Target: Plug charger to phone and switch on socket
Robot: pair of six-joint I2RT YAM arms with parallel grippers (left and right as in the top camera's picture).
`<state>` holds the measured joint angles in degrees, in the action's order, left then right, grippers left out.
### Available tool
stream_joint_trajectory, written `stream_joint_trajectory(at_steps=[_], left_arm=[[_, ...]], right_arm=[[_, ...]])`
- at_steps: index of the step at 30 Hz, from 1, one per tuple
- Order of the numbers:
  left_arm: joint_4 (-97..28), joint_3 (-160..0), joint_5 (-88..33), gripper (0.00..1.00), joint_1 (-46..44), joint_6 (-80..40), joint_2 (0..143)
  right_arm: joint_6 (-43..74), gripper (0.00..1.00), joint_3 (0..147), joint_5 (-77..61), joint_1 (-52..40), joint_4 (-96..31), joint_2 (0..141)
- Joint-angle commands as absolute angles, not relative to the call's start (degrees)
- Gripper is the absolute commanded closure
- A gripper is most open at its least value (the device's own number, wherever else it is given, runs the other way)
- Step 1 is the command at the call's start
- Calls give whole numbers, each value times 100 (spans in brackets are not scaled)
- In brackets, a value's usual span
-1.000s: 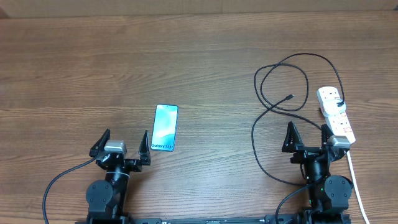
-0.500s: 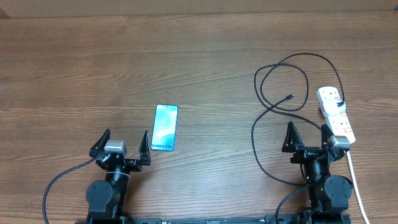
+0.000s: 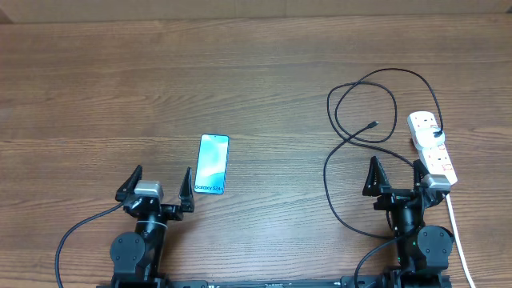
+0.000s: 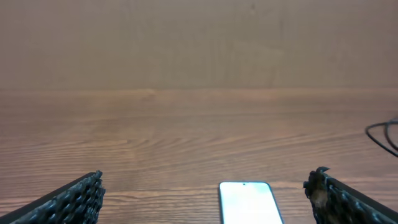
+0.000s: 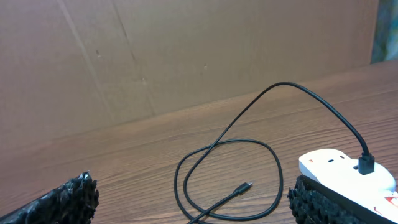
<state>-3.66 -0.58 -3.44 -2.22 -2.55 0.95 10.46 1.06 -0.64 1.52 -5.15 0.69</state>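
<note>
Left black two-finger gripper (image 3: 162,178) sits low at the near edge, jaws spread wide, nothing between them. Right black two-finger gripper (image 3: 395,170) mirrors it, jaws just as wide and empty. Both arms are folded back, wrists level, ribbed black fingers (image 4: 68,202) pointing straight forward.

One tabletop (image 3: 240,80) carries three loose things. There is one phone (image 3: 213,164) at about 8 o'clock in the overhead view. One charger (image 3: 373,125) lies looped at 2 o'clock. One socket (image 3: 432,150) sits at 3 o'clock, with one white cord (image 3: 456,232). There are two claws: the left claw (image 3: 160,180) at 7 o'clock and the right claw (image 3: 395,172) at 5 o'clock.
</note>
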Motion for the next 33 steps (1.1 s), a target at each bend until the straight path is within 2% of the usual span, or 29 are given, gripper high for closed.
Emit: stream_joint_trajectory(at_steps=[1,16,21,26,33], left_arm=[[-399,-30,-624,0,-228,-193,32],[-1232,-1026,-755,0,-228,-497,429],[-1282,-1627,-838,0,-228,-495,1288],[-1404,-2405,-1461,0,-228,-497,2519],[-2314,-3756,-2040,0,-231,-493,4136]], right_arm=[[996,0,45,-69,178,-482,19],[996,0,45,-69,178,-482,19],[996,0,45,-69,178,-482,19],[996,0,45,-69,178,-482,19],[996,0,45,-69,178,-482,19]])
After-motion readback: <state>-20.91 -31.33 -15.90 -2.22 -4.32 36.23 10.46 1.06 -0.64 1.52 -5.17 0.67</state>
